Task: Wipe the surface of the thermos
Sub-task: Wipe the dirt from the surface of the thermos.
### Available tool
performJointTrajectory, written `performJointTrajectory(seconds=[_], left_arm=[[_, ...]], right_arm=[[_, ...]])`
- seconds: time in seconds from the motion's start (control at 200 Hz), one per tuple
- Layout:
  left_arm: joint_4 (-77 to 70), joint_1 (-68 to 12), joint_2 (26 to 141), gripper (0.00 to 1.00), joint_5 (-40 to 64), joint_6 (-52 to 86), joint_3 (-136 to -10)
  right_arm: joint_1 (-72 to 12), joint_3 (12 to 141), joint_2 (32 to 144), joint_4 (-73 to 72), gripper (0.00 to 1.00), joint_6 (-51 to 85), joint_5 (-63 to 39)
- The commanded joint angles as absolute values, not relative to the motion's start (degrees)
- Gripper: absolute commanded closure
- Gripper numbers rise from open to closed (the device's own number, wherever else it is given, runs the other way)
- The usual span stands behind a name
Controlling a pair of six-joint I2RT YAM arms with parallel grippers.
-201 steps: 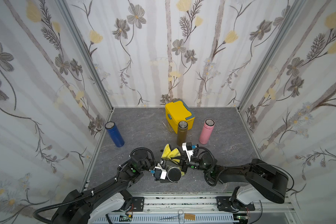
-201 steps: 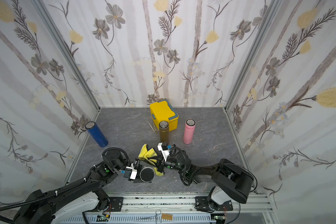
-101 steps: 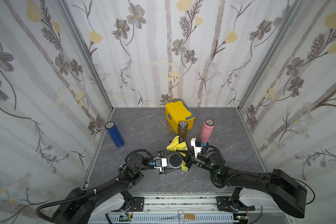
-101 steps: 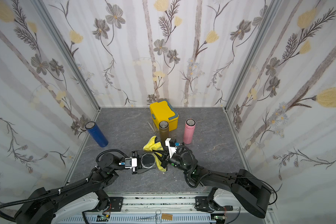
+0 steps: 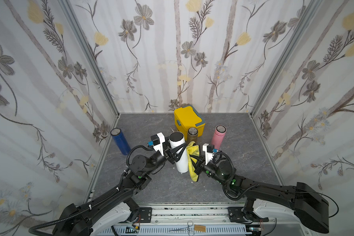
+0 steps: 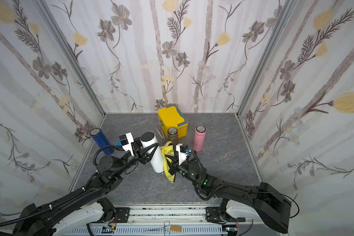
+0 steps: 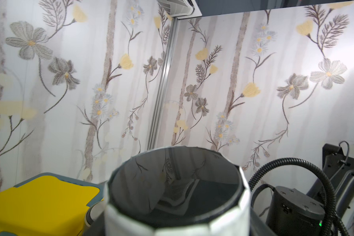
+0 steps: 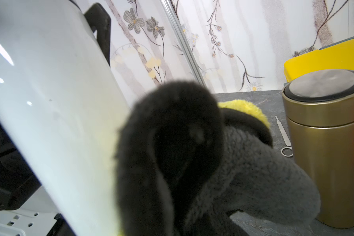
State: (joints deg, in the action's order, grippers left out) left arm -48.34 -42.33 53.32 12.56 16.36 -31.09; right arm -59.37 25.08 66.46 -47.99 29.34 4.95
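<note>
A white thermos (image 5: pixel 182 158) (image 6: pixel 157 158) with a black lid (image 5: pixel 176 137) is held nearly upright above mid-floor in both top views. My left gripper (image 5: pixel 177 151) (image 6: pixel 150 151) is shut on its upper body from the left. The left wrist view shows at its lower middle the lid (image 7: pixel 176 183), which hides the jaws. A yellow cloth (image 5: pixel 193 153) (image 6: pixel 167 161) with a grey back is pressed against the thermos's right side. My right gripper (image 5: pixel 196 162) (image 6: pixel 172 163) is shut on that cloth. In the right wrist view the cloth (image 8: pixel 243 173) lies against the white wall of the thermos (image 8: pixel 49 102).
A gold thermos (image 5: pixel 192 135) and a yellow box (image 5: pixel 187 120) stand close behind. A pink thermos (image 5: pixel 218 137) is to the right and a blue one (image 5: pixel 120 141) at the left wall. Metal tweezers (image 6: pixel 159 133) lie by the gold thermos.
Both arms have moved away from the front edge. The thermos has gone from tipped toward the front to nearly upright, and the cloth now sits against its right side.
</note>
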Motion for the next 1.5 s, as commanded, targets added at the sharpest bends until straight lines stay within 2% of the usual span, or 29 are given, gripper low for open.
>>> performJointTrajectory(seconds=[0.0,0.16,0.36,0.49,0.694,0.914,1.134,1.319,1.494], left_arm=[[-39.82,-42.28,52.73,1.0,1.61,20.79,-34.66],[-29.93,-42.37,54.78,1.0,-10.0,24.93,-40.14],[-24.74,-43.36,55.97,1.0,-13.44,30.0,-42.98],[-25.13,-44.84,56.09,1.0,-16.56,28.57,-42.75],[-28.6,-47.67,56.21,1.0,-26.45,22.43,-41.45],[-32.43,-53.52,59.92,1.0,-35.07,17.23,-42.22],[-32.89,-57.08,63.49,1.0,-35.97,18.0,-44.6],[-31.48,-57.57,63.89,1.0,-38.97,19.6,-45.58],[-26.18,-57.66,63.75,1.0,-41.39,22.68,-47.95]], right_arm=[[-61.32,24.66,69.33,-47.36,1.0,30.9,4.0],[-63.7,25.75,69.47,-47.1,1.0,29.29,5.65],[-65.92,36.06,64.94,-36.3,1.0,25.84,8.09],[-65.93,36.54,65.25,-35.74,1.0,25.66,10.4],[-65.92,28.7,61.68,-36.7,1.0,25.75,19.24],[-66.91,31.59,59.88,-35.67,1.0,23.13,14.13],[-67.13,36.1,66.44,-36.77,1.0,22.94,12.34],[-68.55,28.88,72.86,-45.53,1.0,25.01,13.09],[-68.77,29.32,70.25,-43.62,1.0,23.55,15.65]])
